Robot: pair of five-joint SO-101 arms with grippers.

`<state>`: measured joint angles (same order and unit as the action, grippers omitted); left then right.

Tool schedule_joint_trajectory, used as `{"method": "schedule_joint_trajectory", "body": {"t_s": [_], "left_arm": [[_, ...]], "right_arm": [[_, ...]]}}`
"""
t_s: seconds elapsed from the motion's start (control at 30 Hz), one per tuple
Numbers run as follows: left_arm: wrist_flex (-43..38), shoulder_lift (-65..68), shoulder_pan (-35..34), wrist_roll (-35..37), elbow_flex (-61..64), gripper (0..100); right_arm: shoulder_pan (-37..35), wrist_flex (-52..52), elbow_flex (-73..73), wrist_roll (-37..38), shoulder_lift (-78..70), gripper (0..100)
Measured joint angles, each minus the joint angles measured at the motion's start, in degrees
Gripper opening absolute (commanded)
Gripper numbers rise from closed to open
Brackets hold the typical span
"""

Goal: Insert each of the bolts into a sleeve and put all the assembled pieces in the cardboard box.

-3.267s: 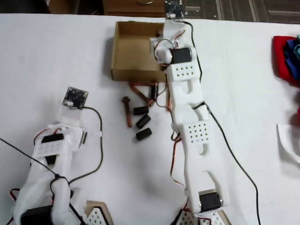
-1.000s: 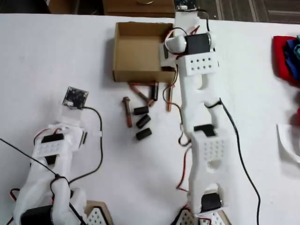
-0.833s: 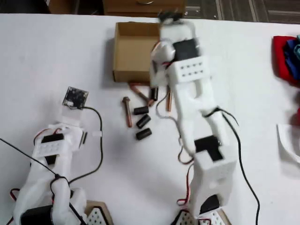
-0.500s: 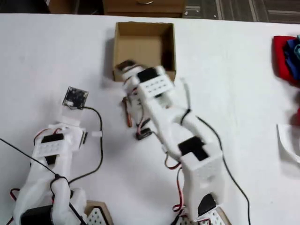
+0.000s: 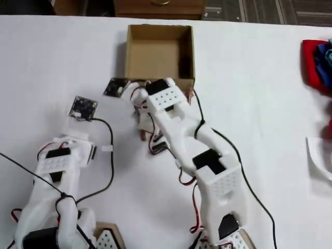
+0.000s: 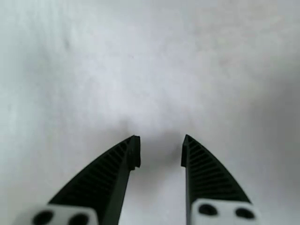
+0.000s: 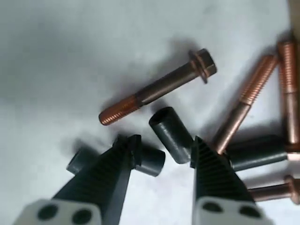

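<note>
My right gripper (image 7: 164, 146) is open and hangs low over the loose parts. One black sleeve (image 7: 170, 134) lies on its side between the fingertips, and a second sleeve (image 7: 151, 161) sits against one finger. A dark-headed bolt (image 7: 157, 87) with copper thread lies just beyond, with more copper bolts (image 7: 247, 101) and another sleeve (image 7: 255, 152) off to one side. In the high view the right arm (image 5: 166, 99) covers most of that pile in front of the cardboard box (image 5: 134, 52). My left gripper (image 6: 161, 150) is open over bare table, its arm (image 5: 57, 166) at the front left.
A red cloth (image 5: 316, 57) and a white object (image 5: 319, 158) sit at the table's right edge. Cables trail from both arms. The white table (image 5: 259, 104) stretches wide between the box and the cloth.
The right arm swung left and pulled back from the box's right wall to above the loose bolts and sleeves. The left arm kept still.
</note>
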<state>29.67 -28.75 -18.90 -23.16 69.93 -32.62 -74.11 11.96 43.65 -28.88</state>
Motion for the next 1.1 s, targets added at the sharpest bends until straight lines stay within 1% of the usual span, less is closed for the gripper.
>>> {"method": "schedule_joint_trajectory", "body": {"t_s": [0.23, 0.47, 0.53, 0.6, 0.63, 0.67, 0.8, 0.83, 0.9, 1.1], "left_arm": [[0.0, 0.0, 0.0, 0.0, 0.0, 17], [0.0, 0.0, 0.0, 0.0, 0.0, 17], [0.0, 0.0, 0.0, 0.0, 0.0, 17], [0.0, 0.0, 0.1, 0.0, 0.0, 17], [0.0, 0.0, 0.0, 0.0, 0.0, 17], [0.0, 0.0, 0.0, 0.0, 0.0, 17], [0.0, 0.0, 0.0, 0.0, 0.0, 17], [0.0, 0.0, 0.0, 0.0, 0.0, 17], [0.0, 0.0, 0.0, 0.0, 0.0, 17], [0.0, 0.0, 0.0, 0.0, 0.0, 17]], "right_arm": [[-0.1, 0.7, 0.4, 5.3, -3.5, 16.4], [0.7, -1.1, 8.4, 5.8, -11.3, 16.2], [0.9, -3.0, 11.0, 5.8, -13.3, 13.3], [1.1, -5.3, 14.0, 5.8, -15.1, 3.5], [1.1, -6.3, 16.1, 5.8, -16.3, 0.7], [1.4, -6.9, 17.4, 5.7, -17.1, 3.1], [2.2, -10.7, 22.2, 5.5, -19.6, 2.2], [2.3, -11.6, 22.9, 4.5, -19.9, 2.1], [2.4, -13.0, 25.3, 0.2, -20.2, 2.1], [3.3, -14.6, 31.9, -18.3, -21.4, 2.1]]}}
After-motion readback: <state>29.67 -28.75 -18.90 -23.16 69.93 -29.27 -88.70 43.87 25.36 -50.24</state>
